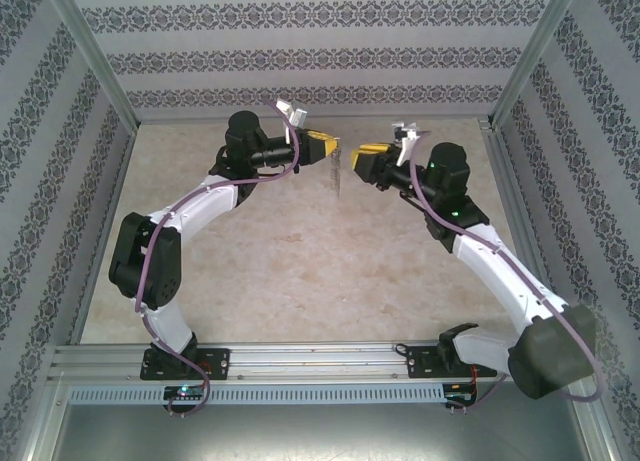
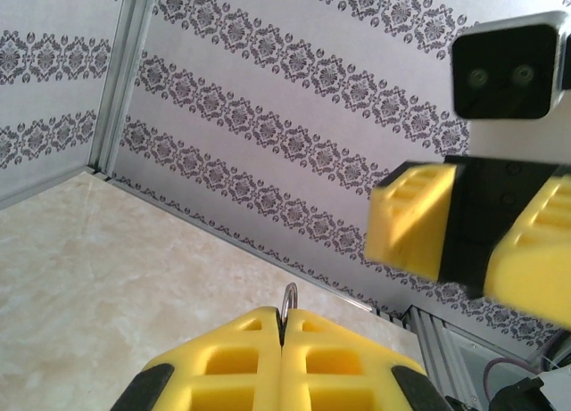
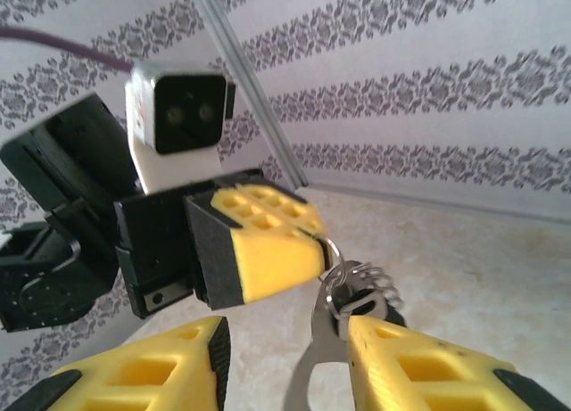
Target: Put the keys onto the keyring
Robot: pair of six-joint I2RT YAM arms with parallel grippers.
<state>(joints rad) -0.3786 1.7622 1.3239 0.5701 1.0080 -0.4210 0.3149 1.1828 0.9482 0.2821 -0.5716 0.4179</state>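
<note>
Seemingly you are near the end of it: your left gripper (image 3: 317, 250) is clamped fully shut on the top end of the thin silver-grey oval metal keyring (image 3: 312, 349), which hangs straight down from its tip, well above the pale marbled table (image 1: 300, 261). Just below that tip a tiny key with a dark head (image 3: 357, 301) dangles against the ring beside a short coiled bit of chain (image 3: 382, 286), so I judge it threaded on. Your right gripper (image 2: 473, 233) faces the left gripper from close by, its jaws partly apart just short of the hanging ring and gripping nothing. You cannot confirm that the key's loop truly encircles the ring, because the cluster is small and tangled. The ring's lower end is cut off, and I can't say whether further keys wait.
</note>
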